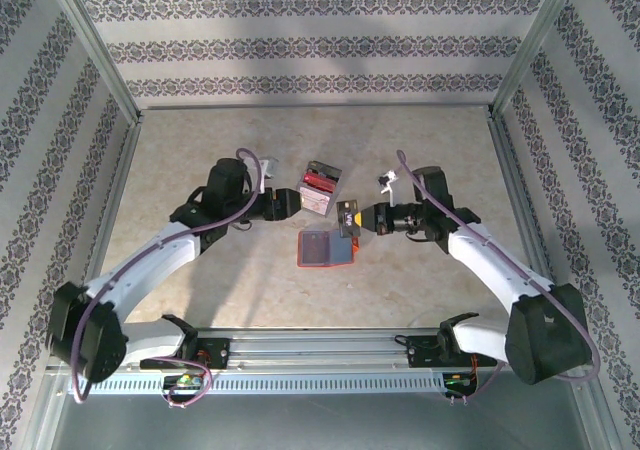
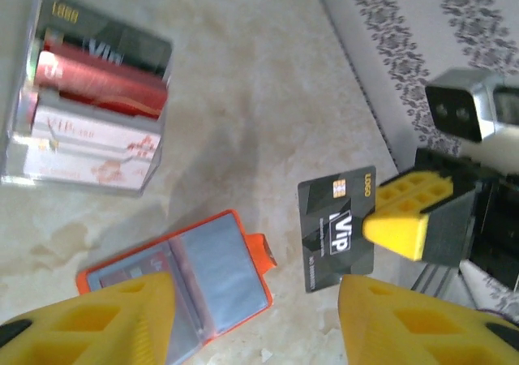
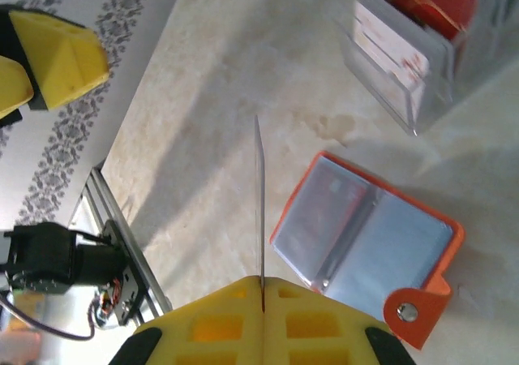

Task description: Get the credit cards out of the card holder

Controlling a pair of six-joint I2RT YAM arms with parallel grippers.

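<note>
The card holder (image 1: pixel 325 249) lies open and flat on the table, orange-red outside with grey-blue pockets (image 2: pixel 215 272) (image 3: pixel 365 235). A reddish card (image 3: pixel 328 204) shows through one pocket. My right gripper (image 3: pixel 263 288) is shut on a black VIP credit card (image 2: pixel 336 231), seen edge-on (image 3: pixel 259 195) and held in the air beside the holder. My left gripper (image 2: pixel 255 292) hangs open behind the holder's left end, with nothing between its yellow fingers (image 2: pixel 97 320). From above, the left gripper (image 1: pixel 288 202) and the right gripper (image 1: pixel 349 216) face each other just behind the holder.
A clear plastic box (image 1: pixel 320 188) with red, black and white cards (image 2: pixel 89 97) stands just behind the holder (image 3: pixel 409 53). A metal rail (image 1: pixel 320 355) runs along the near table edge. Patterned walls (image 1: pixel 300 45) close in the table.
</note>
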